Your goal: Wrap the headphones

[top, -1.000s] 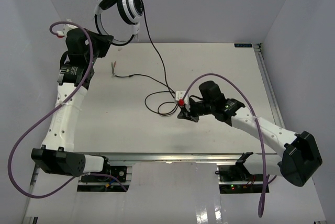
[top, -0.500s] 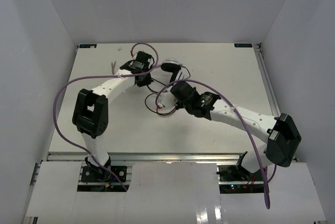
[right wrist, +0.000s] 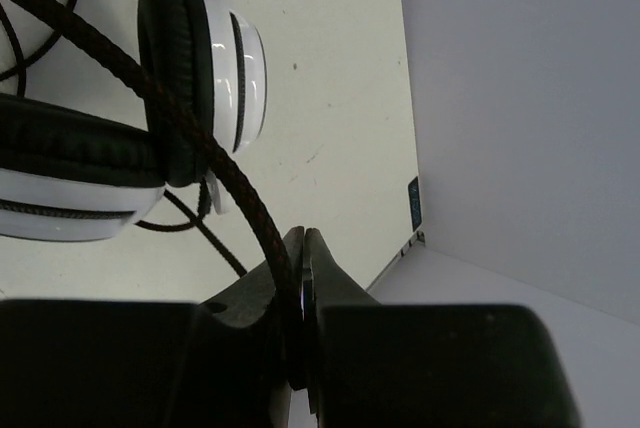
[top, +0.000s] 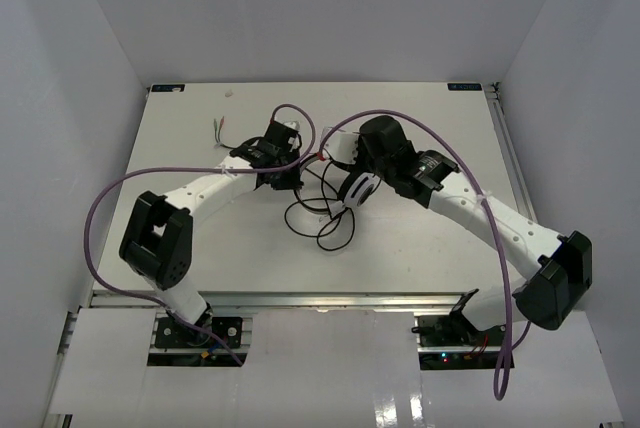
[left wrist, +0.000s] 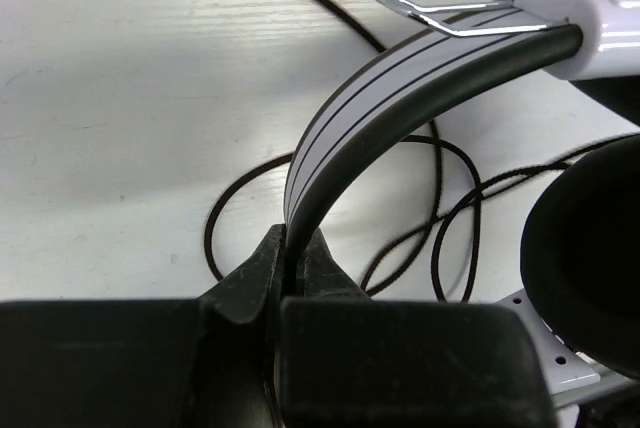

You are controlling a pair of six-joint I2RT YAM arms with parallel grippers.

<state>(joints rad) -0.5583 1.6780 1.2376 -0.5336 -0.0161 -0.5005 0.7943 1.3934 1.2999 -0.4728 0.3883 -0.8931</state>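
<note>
The headphones lie at mid-table; one white-and-black earcup [top: 358, 190] shows between the two arms. My left gripper [top: 289, 176] is shut on the white striped headband [left wrist: 400, 78], pinched between the fingertips [left wrist: 295, 248]. A black earcup pad [left wrist: 590, 238] fills that view's right side. My right gripper [top: 338, 162] is shut on the black braided cable [right wrist: 215, 163], which runs into its closed fingertips [right wrist: 303, 248]. Both earcups [right wrist: 205, 73] sit just beyond it. The thin cable loops [top: 322, 216] lie on the table in front. The red/green plugs [top: 218, 131] lie far left.
Purple robot cables [top: 110, 198] arc over both arms. The white table [top: 450, 248] is walled by grey panels on the left, back and right; its far right edge [right wrist: 412, 210] is well away from the right gripper.
A second ago the left arm held the headphones high at the back left. The left arm has since joined the right arm at mid-table, with the headphones now low between them and the cable looped in front.
</note>
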